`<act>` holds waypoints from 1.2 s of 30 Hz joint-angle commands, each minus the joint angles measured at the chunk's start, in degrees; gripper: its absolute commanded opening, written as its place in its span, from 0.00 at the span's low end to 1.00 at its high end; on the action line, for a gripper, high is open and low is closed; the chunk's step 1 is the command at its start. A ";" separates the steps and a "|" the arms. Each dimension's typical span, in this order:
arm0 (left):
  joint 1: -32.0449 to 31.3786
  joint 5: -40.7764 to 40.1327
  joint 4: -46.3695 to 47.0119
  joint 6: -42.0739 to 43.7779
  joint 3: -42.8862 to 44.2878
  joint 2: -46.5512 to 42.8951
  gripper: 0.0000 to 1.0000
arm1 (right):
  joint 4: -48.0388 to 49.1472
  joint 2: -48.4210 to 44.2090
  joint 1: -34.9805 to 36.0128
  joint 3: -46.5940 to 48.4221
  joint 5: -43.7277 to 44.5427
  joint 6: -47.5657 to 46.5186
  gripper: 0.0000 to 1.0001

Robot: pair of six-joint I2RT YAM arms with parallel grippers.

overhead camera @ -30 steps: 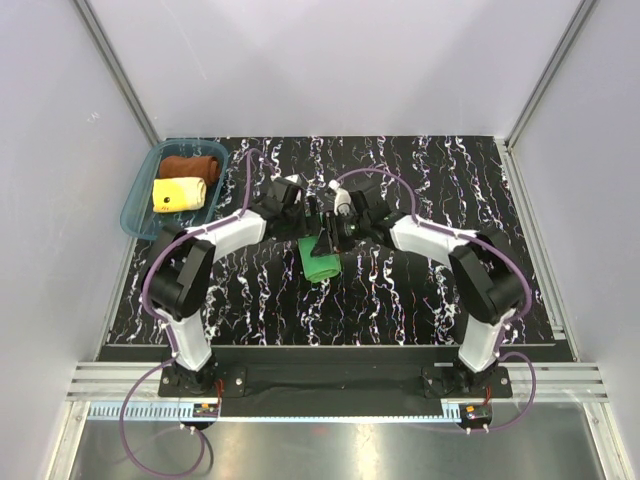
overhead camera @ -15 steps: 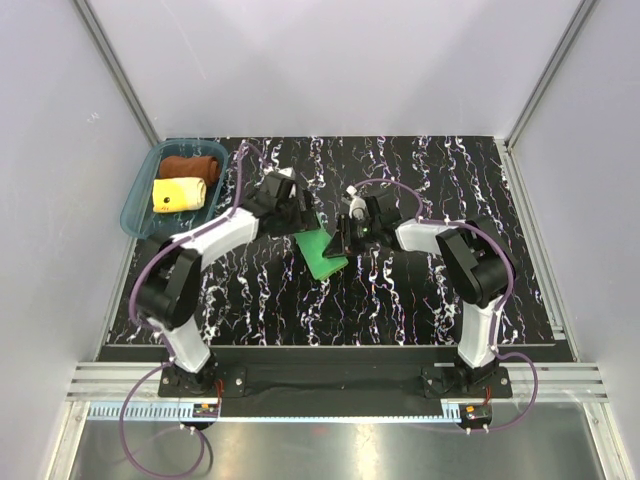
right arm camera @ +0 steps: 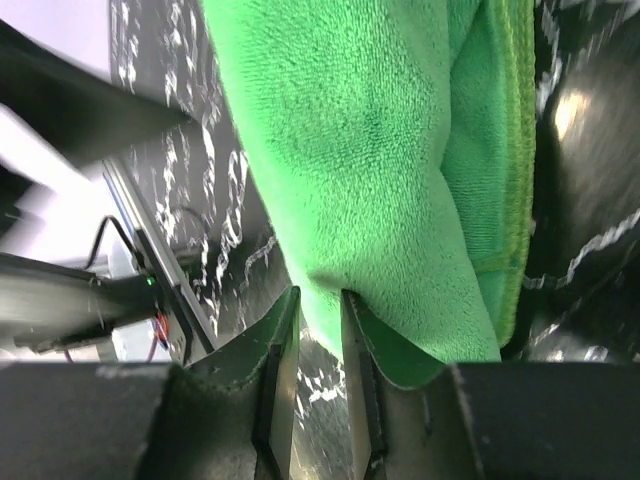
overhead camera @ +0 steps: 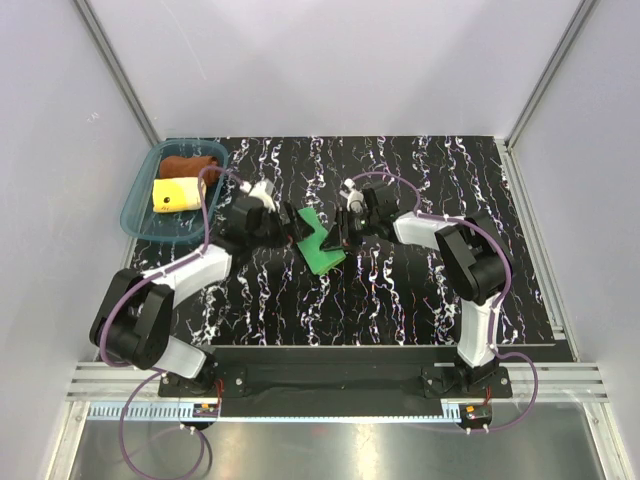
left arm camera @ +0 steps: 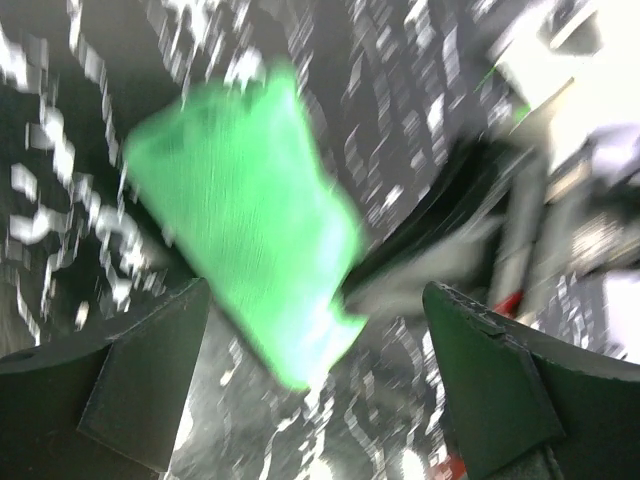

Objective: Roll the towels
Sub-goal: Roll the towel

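The counter is walled on its left, far and right edges. The tray fills the far-left corner. Bare counter runs from the middle out to the right edge and the far-right corner, and another bare band lies along the near edge between the two arm bases.

There are three towels, one tray and two arms. Two towels sit in the tray, touching each other. The brown one is at the far end. The yellow one is just nearer, with its long axis running left to right.

The green towel is out on the counter near the middle, a little left of centre, well apart from the tray. It is a folded strip. Its long axis runs from far to near, with the near end angled slightly toward the right edge.

The left arm reaches in from the tray side. The left jaws stand wide just left of the strip's far end, with nothing between them. The right arm reaches in from the right. The right jaws are narrow, pinching a fold at the green towel's right edge.
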 commanded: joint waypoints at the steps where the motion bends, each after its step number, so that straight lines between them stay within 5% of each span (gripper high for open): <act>1: -0.03 2.14 8.83 -1.85 -5.43 -1.81 0.94 | -2.45 1.18 -1.11 5.89 1.42 -0.78 0.30; 11: -0.03 1.18 14.11 -3.53 -11.14 -4.35 0.93 | -2.04 0.92 -1.47 10.73 -6.39 1.06 0.30; 17: 0.15 -2.60 7.09 -1.33 -10.44 -10.33 0.94 | -2.53 0.83 -0.68 13.71 -10.01 1.94 0.30; 36: 3.22 -3.31 2.07 -1.24 -14.40 -19.74 0.93 | -17.12 17.44 3.11 32.26 -8.88 -1.66 0.28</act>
